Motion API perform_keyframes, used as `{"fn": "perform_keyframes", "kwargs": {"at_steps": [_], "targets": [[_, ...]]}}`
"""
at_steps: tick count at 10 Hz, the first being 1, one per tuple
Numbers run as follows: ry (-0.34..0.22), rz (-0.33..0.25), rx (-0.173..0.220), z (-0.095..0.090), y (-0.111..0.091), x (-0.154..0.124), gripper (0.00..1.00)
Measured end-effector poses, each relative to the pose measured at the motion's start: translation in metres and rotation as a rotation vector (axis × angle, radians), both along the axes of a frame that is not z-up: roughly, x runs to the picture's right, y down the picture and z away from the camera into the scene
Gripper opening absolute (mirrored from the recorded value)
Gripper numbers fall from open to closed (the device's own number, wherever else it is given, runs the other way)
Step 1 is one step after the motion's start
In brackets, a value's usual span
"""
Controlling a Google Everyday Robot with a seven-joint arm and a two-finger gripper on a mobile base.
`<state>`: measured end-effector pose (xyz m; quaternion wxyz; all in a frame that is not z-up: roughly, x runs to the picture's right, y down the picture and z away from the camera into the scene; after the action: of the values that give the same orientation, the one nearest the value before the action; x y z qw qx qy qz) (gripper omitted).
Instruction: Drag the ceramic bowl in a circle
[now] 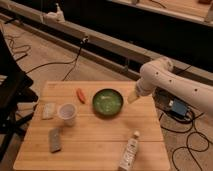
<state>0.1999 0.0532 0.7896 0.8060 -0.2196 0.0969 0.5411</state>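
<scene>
Ceramic bowl (107, 102) sits upright, centre-rear on the wooden table (100, 147). Gripper (132, 98) hangs just beside the bowl's right rim, apparently not touching. You cannot tell from here whether it is open or closed.

Step in hand, as judged: make contact. Bring the gripper onto the right rim, low enough to catch the wall rather than ride over it.

Keep the circle tight. The orange piece (80, 95) lies near on the left, the plastic cup (67, 114) is front-left, and the bottle (129, 152) is at the front edge.

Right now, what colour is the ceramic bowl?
Glossy green ceramic bowl, darker rim, in the camera view; end effector beside its rim.
</scene>
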Motion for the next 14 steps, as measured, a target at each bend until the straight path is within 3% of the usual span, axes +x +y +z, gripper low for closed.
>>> {"fn": "perform_keyframes", "kwargs": {"at_steps": [6, 10, 14], "targets": [[-0.004, 0.015, -0.005, 0.001, 0.0, -0.002, 0.7], [-0.008, 0.228, -0.082, 0.03, 0.008, -0.031, 0.7], [0.007, 0.319, -0.098, 0.053, 0.008, -0.057, 0.7]]}}
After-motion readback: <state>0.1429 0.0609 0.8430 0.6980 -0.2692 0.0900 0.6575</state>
